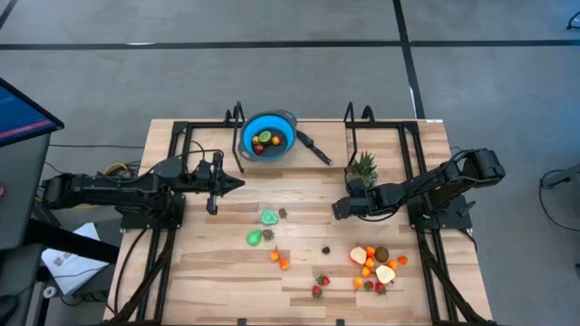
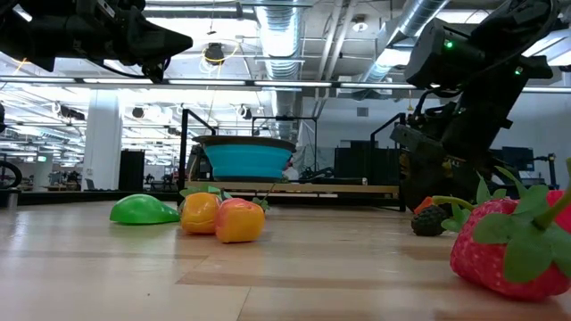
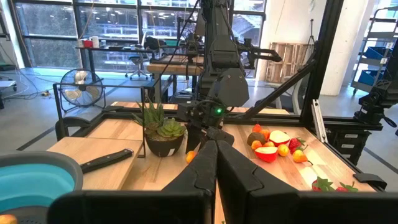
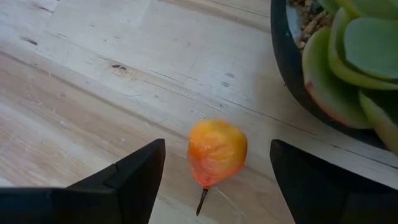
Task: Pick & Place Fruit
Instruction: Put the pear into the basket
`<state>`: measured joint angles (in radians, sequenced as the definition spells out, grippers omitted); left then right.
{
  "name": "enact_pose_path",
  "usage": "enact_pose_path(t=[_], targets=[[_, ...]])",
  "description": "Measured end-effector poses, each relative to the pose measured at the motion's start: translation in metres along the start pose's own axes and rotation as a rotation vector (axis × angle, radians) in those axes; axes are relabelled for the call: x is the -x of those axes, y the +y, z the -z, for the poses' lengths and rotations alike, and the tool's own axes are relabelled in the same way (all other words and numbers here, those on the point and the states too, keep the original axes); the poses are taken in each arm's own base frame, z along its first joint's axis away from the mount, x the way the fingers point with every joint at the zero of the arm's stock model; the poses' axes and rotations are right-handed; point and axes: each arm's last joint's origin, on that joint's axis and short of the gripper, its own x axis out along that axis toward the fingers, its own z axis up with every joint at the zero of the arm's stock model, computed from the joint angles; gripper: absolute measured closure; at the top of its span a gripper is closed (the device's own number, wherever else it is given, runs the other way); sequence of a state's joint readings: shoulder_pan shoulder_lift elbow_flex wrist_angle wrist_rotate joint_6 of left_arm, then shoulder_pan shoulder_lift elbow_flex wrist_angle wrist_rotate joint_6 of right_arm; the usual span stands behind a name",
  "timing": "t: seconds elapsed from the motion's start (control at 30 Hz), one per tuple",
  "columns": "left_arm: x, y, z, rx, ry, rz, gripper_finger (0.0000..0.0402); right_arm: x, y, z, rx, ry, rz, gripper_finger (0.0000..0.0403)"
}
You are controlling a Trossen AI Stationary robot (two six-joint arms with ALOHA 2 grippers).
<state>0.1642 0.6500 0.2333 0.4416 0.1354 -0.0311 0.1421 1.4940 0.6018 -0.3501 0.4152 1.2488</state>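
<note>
1. We see a pale wooden worktop (image 1: 308, 195) with a dark arm along each side.
2. The left gripper (image 1: 237, 184) hovers near the blue bowl; its jaws are pressed together with nothing between them.
3. The right gripper (image 4: 217, 163) sits low over the worktop just beside the potted plant (image 1: 362, 168). Its jaws stand wide apart, one on either side of a small orange fruit (image 4: 216, 152) that lies on the wood between them; neither finger touches it.
4. The blue bowl (image 1: 269, 136) stands at the far edge with a black-handled knife to its right; a few fruits already lie inside (image 1: 265, 140).
5. The green pieces (image 1: 269, 217) lie near the middle of the worktop, with two orange pieces (image 1: 279, 260) just in front of them.
6. A cluster of apple halves, kiwi and orange pieces (image 1: 376, 263) lies at the front right, with strawberries (image 1: 321, 285) just to its left.
</note>
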Motion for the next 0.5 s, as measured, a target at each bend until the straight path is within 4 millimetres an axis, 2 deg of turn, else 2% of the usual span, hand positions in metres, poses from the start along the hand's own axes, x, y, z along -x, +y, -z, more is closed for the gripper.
enact_pose_path(t=[0.2,0.5], targets=[[0.0,0.0,0.0,0.0,0.0,0.0,0.0399,0.0,0.0,0.0,-0.006,0.0,0.0,0.016],[0.0,0.0,0.0,0.0,0.0,0.0,0.0399,0.0,-0.0001,-0.0002,-0.016,-0.004,0.002,0.024]])
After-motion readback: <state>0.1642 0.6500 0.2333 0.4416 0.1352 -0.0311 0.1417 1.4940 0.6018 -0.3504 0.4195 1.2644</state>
